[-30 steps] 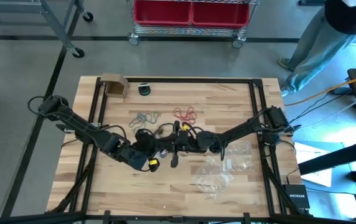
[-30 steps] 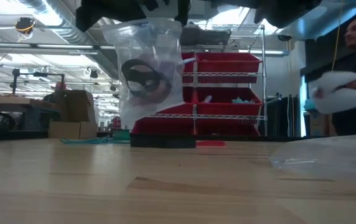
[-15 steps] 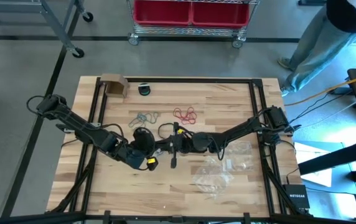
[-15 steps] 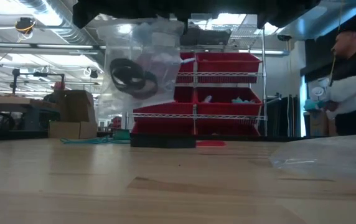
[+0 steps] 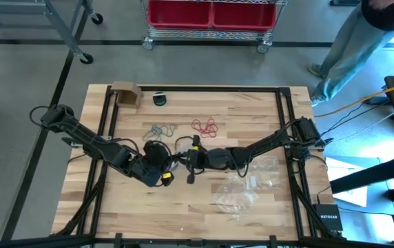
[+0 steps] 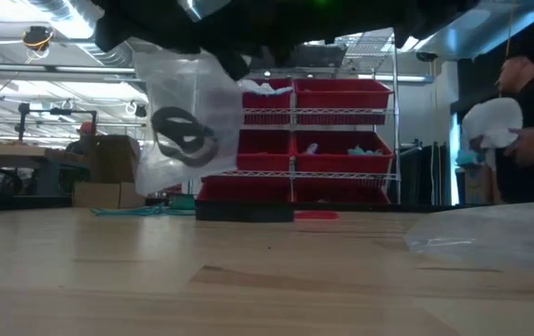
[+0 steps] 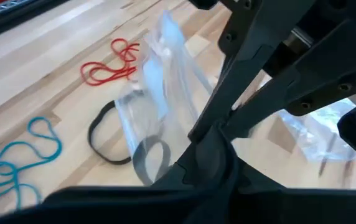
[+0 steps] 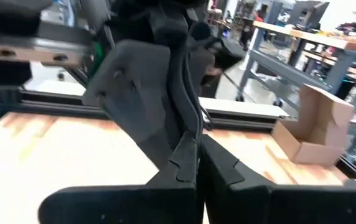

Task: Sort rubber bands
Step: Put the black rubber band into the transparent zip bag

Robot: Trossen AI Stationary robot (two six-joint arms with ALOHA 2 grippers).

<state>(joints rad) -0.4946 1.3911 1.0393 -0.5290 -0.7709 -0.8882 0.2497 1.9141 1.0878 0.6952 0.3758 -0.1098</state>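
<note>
A clear plastic zip bag (image 6: pixel 188 121) hangs above the table's middle with black rubber bands (image 6: pixel 178 135) inside it. My left gripper (image 5: pixel 162 162) and my right gripper (image 5: pixel 184 160) meet tip to tip over it, both shut at the bag's top. On the wood beyond lie a red cluster (image 5: pixel 204 127), a teal cluster (image 5: pixel 161 129) and a loose black band (image 7: pixel 103 134). The left wrist view shows the bag (image 7: pixel 159 93) slanting away from the fingers, with the black bands (image 7: pixel 150 158) low in it. My left gripper pinches the bag's upper edge (image 7: pixel 187 124) between its two fingers, which slant down from the table's left side. The bag hangs below, tilted, clear of the table. My right gripper's shut fingers (image 8: pixel 187 155) come nearly level from the table's right, against the left gripper's tips. The fingers hide which part of the bag they hold.
More clear bags (image 5: pixel 242 189) lie on the table's near right. A cardboard box (image 5: pixel 126 94) and a small dark round thing (image 5: pixel 159 98) sit at the far edge. A person (image 6: pixel 519 121) stands beyond the table's right side, to the right of red bin shelves (image 6: pixel 328 140).
My right gripper has sunk a little and rolled at the wrist, staying shut. The hanging bag has tipped and, in the low view, swung to that picture's left. The black bands have slid lower inside it.
</note>
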